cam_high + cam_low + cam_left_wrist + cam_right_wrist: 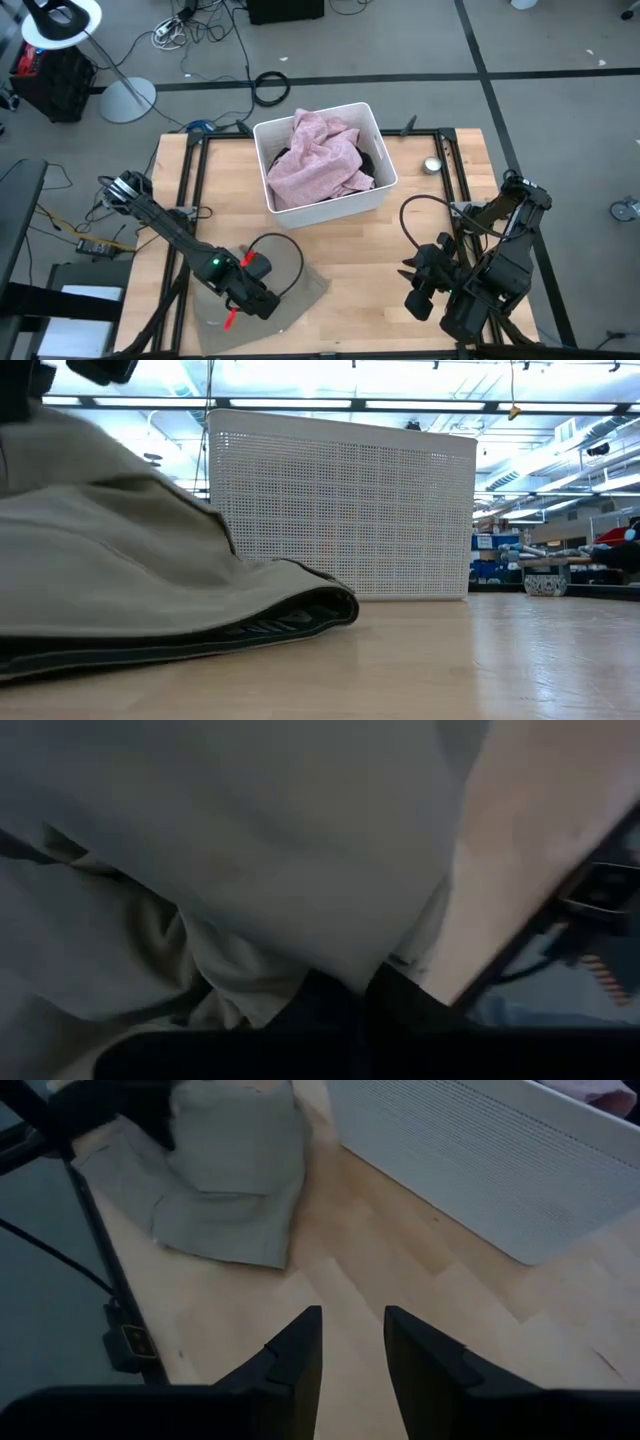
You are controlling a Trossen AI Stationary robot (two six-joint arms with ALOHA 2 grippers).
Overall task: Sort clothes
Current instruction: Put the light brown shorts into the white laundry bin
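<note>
Left tool (262, 300), jaws closed on the large beige fabric garment (300, 290) partly lifted off the wooden counter's (345, 250) near-left edge. Right tool (350, 1342), jaws apart and empty, above bare counter. Pink fabric garment (318, 158) fills the white perforated plastic bin (330, 208).

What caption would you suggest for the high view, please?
Left gripper shut on the beige garment at the table's front; pink garment fills the white bin; right gripper waits.

You've got a white perforated bin (378, 196) at table's (350, 250) far-centre edge, small round metal tin (432, 165) just right of it. Off-table: lamp base (126, 100) and black cable coil (271, 87) on floor.
</note>
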